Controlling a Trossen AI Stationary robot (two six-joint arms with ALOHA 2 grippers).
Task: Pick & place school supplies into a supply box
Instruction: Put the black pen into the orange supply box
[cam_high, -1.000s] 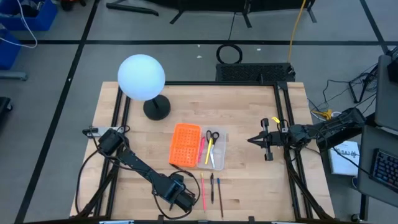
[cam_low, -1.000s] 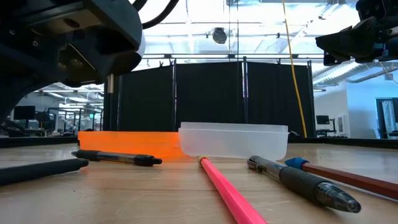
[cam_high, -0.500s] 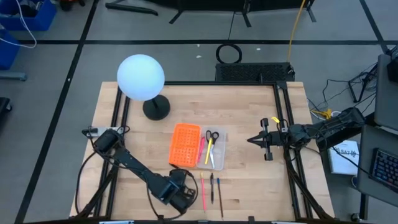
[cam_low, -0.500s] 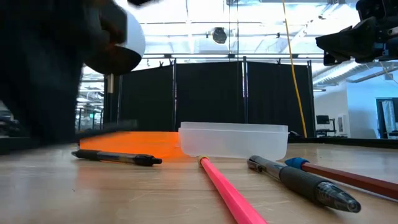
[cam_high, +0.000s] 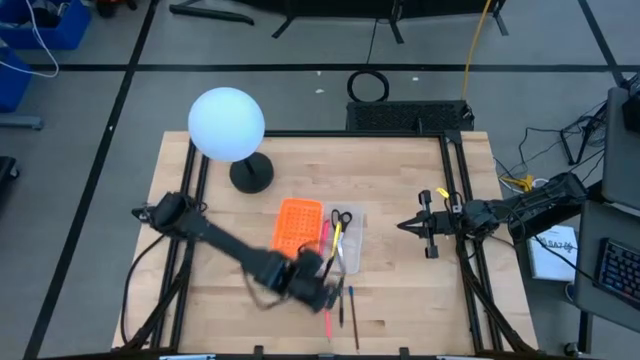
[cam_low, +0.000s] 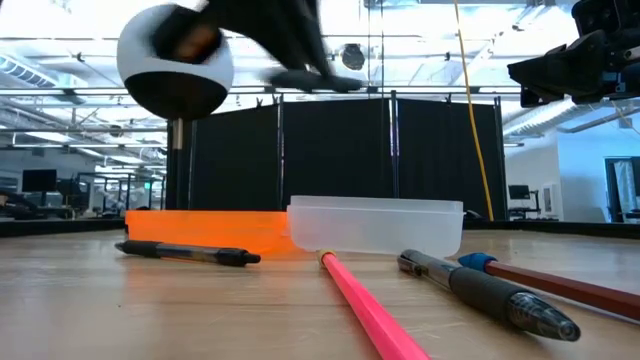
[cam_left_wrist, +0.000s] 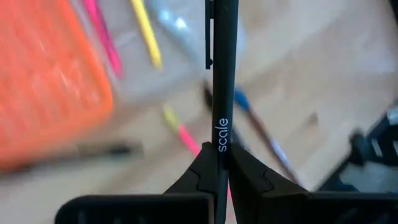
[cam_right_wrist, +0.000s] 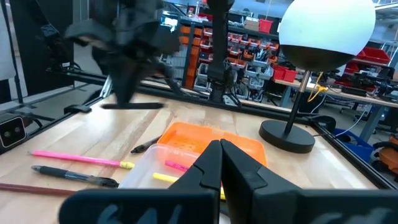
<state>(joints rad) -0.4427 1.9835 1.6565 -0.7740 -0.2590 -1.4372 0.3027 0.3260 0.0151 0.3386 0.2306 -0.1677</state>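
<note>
While left pincer (cam_left_wrist: 219, 177) grips black pen (cam_left_wrist: 222, 74), right pincer (cam_high: 405, 226) waits.

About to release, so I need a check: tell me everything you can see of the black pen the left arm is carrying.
The black pen is a slim, matte dark barrel with a pocket clip near its far end and white lettering reading "scale" partway along. It is clamped between the two dark fingers of the left hand, which is shut on it, and it sticks straight out ahead of them. It is lifted off the wooden table, near the supply box; nothing else touches it.
</note>
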